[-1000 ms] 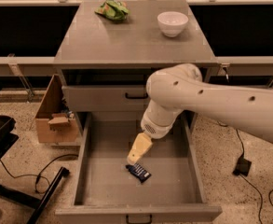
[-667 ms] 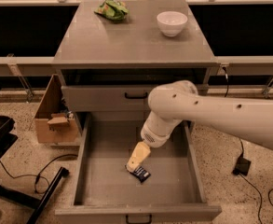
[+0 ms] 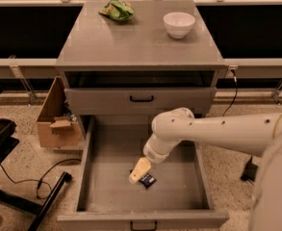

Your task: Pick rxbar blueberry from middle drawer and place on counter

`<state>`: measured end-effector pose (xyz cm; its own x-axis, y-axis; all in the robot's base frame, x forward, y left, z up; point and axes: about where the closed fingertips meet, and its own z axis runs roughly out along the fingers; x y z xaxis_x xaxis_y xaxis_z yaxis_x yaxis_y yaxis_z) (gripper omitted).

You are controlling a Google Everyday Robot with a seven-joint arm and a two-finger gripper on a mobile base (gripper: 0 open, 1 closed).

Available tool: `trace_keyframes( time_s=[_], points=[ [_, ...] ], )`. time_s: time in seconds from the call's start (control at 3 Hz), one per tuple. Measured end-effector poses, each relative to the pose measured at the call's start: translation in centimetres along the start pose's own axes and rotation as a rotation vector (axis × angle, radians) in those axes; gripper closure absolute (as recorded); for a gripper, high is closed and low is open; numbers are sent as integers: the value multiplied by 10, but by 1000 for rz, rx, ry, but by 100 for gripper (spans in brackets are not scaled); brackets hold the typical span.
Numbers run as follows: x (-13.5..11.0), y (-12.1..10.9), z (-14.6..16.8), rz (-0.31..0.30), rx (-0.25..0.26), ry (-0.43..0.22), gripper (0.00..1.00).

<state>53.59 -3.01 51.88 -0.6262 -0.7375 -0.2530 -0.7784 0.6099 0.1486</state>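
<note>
Below, in the camera view: reaches in from the right with a white arm (image 3: 217, 131), bent down over the middle drawer (image 3: 109, 162), which stands pulled far out at the foot of the grey cabinet. Holds the cream-coloured gripper (image 3: 135, 176) low over the drawer's plain floor, angled down and to the left, near the floor's middle. Cannot tell from this angle whether the gripper is open or closed, or whether it has hold of anything. Shows the rxbar blueberry (image 3: 148, 180) lying flat on the drawer floor just right of the gripper's tip, in a dark wrapper with pale lettering; touching or merely beside, impossible to say. Shows also a black bar handle (image 3: 143, 225) on the drawer's front edge. Higher up, takes in a shorter drawer face (image 3: 107, 101) with its own black handle, closed. Tops off with the counter (image 3: 140, 44), carrying a white bowl (image 3: 179, 24) at the back right and a green snack bag (image 3: 116, 10) at the back left, well apart. Catches a cardboard box (image 3: 56, 124) on the speckled floor left of the cabinet.
</note>
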Motion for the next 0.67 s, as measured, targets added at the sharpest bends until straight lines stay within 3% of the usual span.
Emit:
trace_keyframes(
  time_s=[0.67],
  points=[
    [6, -33, 87, 41, -4, 35, 0]
  ],
)
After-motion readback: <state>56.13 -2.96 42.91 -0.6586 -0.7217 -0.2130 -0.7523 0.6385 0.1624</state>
